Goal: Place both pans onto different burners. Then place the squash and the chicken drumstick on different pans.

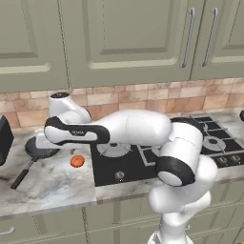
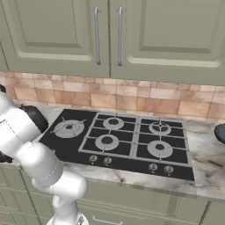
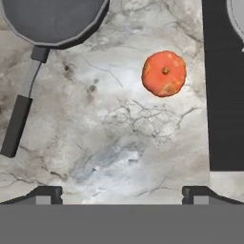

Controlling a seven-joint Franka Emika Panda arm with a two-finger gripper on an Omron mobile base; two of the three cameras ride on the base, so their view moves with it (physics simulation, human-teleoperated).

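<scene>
Fingertips of the end effector (image 3: 122, 193) are standing wide apart, gripping nothing, hanging over bare marble counter (image 3: 119, 138). Squash (image 3: 164, 74) is lying on that counter between pan (image 3: 52, 19) and cooktop (image 3: 224, 95) edge, apart from both. Pan is sitting on the counter.

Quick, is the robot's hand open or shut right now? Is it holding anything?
Gripper: open, fingers spread wide, holding nothing. It hangs over the marble counter, with the squash and a pan lying apart from it.
</scene>
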